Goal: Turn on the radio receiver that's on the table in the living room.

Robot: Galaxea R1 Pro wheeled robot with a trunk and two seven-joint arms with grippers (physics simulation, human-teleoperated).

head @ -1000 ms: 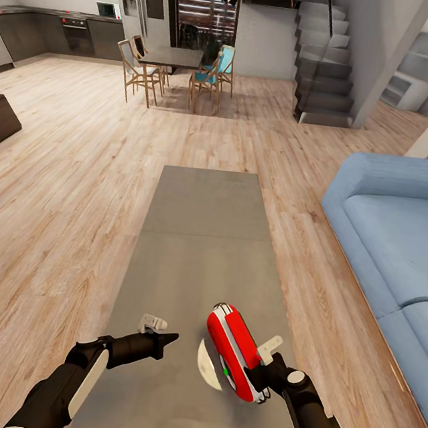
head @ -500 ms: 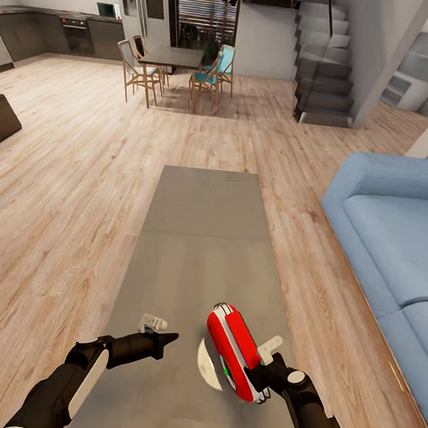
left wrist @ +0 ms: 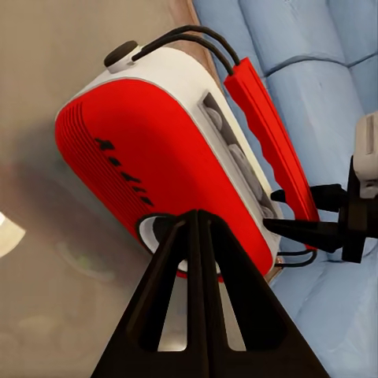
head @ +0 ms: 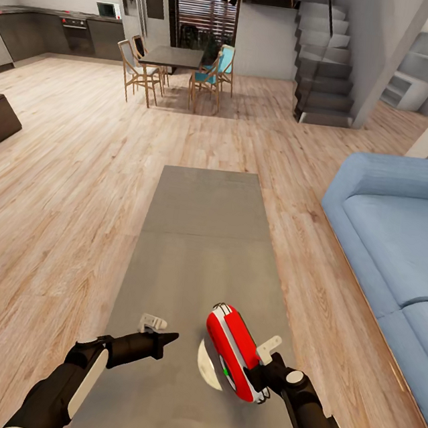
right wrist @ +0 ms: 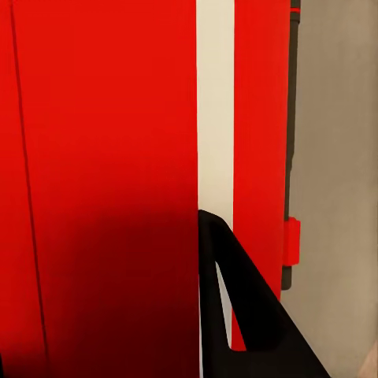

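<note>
Both arms are glossy black, built of rounded segments. The left forearm carries a long cream-white panel along its side, and a small white bracket-like part sits on top near the left pincer, whose black fingers taper to a sharp point. The right arm shows a round grey-white cap at a joint and a small white block beside the right pincer. Up close, the fingers are flat matte-black triangular blades with elongated cut-out slots.
</note>
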